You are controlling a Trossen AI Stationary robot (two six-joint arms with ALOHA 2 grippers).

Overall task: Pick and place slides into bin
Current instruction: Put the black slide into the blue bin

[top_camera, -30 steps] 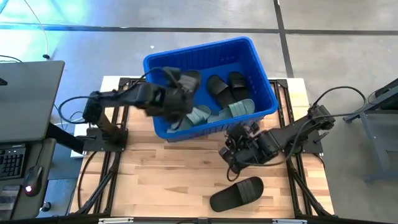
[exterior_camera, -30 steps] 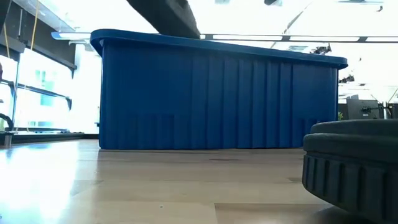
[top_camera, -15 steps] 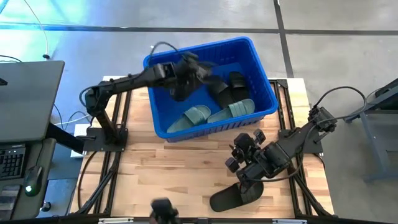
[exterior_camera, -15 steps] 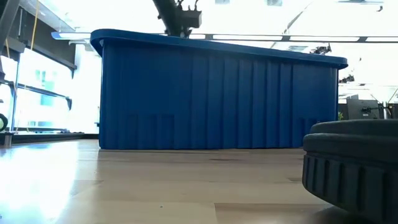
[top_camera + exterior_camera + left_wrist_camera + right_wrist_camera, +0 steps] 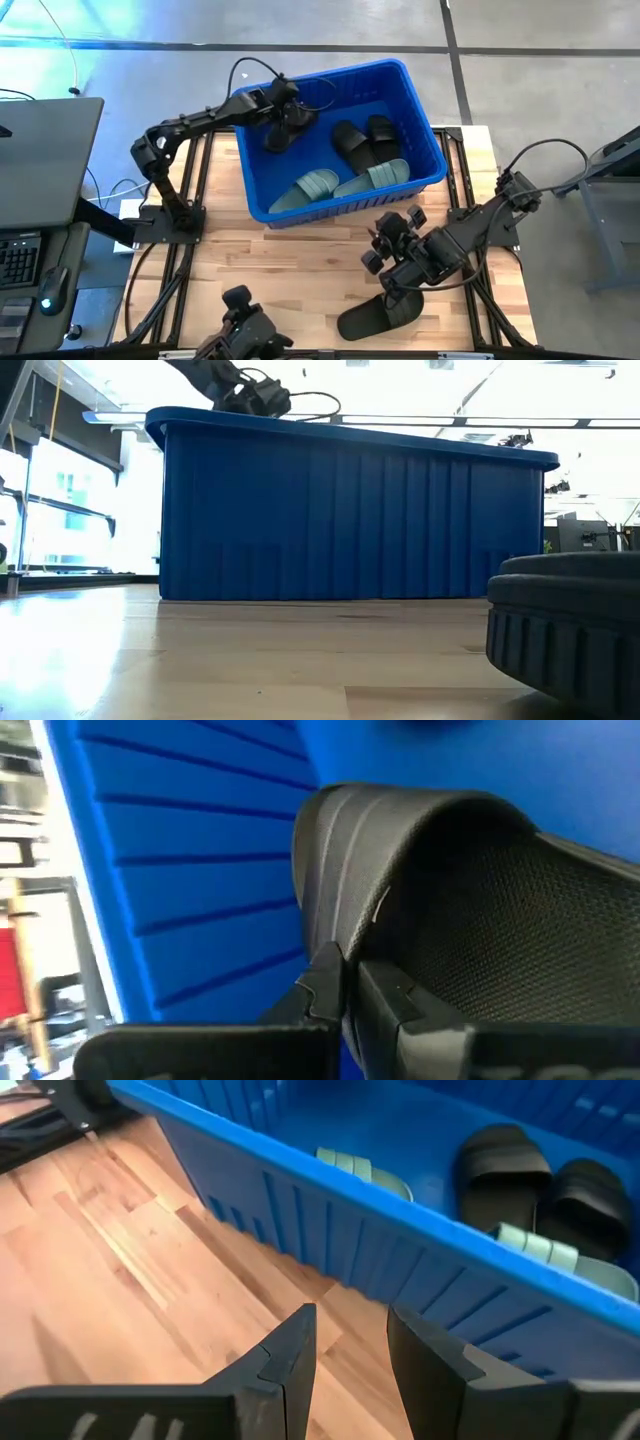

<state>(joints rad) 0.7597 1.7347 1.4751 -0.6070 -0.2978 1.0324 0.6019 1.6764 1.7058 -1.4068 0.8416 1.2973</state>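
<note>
Over the bin's (image 5: 425, 160) far-left corner, left pincer (image 5: 278, 128) grips a black slide (image 5: 470, 910). Two black (image 5: 365, 143) and two green slides (image 5: 345, 184) lie inside. Right pincer (image 5: 398, 292), fingers parted, hovers beside the last black slide (image 5: 380, 311) on the bench (image 5: 270, 270).

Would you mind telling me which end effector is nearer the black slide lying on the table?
The right end effector, hovering high between the black slide and the bin. The left end effector is far off, over the bin.

Glossy ribbed plastic is seen on the large blue rectangular bin (image 5: 425, 150); the pale wooden tabletop (image 5: 290, 275) is smooth, faintly sheened.
</note>
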